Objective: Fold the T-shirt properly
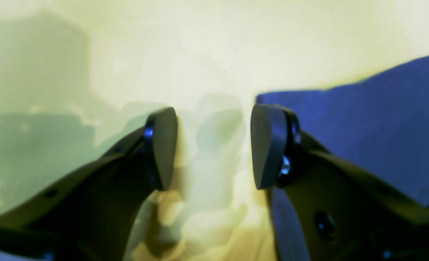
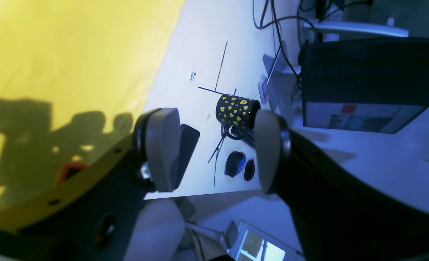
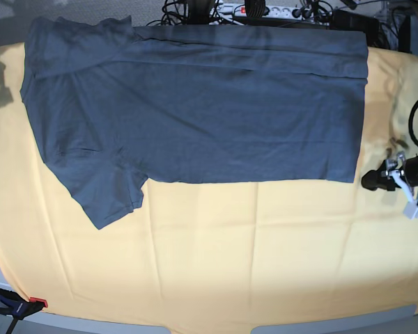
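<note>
The T-shirt (image 3: 195, 104), dark slate-blue, lies spread flat across the far half of the yellow-covered table (image 3: 230, 264). Its far long edge is turned over in a narrow band and one short sleeve (image 3: 104, 191) points toward the front left. My left gripper (image 3: 370, 181) stands open just past the shirt's right front corner. In the left wrist view its fingers (image 1: 214, 148) hold nothing, with the T-shirt's cloth (image 1: 363, 127) beside the right finger. My right gripper (image 2: 214, 148) is open and empty beyond the yellow table's edge. It does not show in the base view.
A power strip and cables (image 3: 265, 10) run along the back edge. A clamp (image 3: 17, 305) grips the front left corner. Beside the table, the right wrist view shows a white desk with a black yellow-spotted mug (image 2: 236, 108) and a dark monitor (image 2: 370, 79).
</note>
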`<state>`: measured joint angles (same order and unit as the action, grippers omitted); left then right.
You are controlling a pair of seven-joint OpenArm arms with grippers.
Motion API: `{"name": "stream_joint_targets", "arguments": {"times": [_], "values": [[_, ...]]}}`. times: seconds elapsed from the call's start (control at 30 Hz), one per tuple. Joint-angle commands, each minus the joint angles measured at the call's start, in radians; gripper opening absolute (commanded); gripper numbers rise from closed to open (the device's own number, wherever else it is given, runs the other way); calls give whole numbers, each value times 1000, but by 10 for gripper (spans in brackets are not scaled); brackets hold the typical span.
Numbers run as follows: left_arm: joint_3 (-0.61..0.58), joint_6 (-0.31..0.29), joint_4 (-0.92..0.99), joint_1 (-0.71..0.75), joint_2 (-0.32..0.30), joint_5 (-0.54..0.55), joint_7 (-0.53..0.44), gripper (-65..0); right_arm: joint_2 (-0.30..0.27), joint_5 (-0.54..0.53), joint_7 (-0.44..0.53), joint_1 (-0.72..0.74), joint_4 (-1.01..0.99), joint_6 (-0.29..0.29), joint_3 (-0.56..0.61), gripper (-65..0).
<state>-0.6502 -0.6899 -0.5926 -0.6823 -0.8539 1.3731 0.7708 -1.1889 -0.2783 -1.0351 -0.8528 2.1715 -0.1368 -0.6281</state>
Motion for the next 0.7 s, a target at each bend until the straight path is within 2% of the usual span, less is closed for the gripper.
{"name": "stream_joint_targets", "arguments": {"times": [0.0, 0.1, 0.23, 0.33, 0.4, 0.53, 0.67], "values": [[0, -8, -3, -10, 12, -16, 68, -307, -20, 26, 3, 6, 5, 14, -14, -303], [0, -8, -3, -10, 52, 24, 177, -307, -19, 26, 3, 6, 5, 14, -14, -303], [-4, -8, -3, -10, 66, 110, 300, -307, -19, 26, 4, 6, 5, 16, -14, -303], [-4, -8, -3, -11, 67, 110, 330, -310, -20, 26, 9, 6, 5, 26, -14, -303], [-4, -8, -3, -11, 71, 110, 308, -370, -20, 26, 15, 6, 5, 29, -14, -303], [-4, -8, -3, -14, 71, 110, 262, -650, -19, 26, 23, 6, 5, 30, -14, -303], [11, -8, -3, -34, 70, 110, 254, -650, -19, 26, 49, 5, 5, 32, -14, -303]]}}
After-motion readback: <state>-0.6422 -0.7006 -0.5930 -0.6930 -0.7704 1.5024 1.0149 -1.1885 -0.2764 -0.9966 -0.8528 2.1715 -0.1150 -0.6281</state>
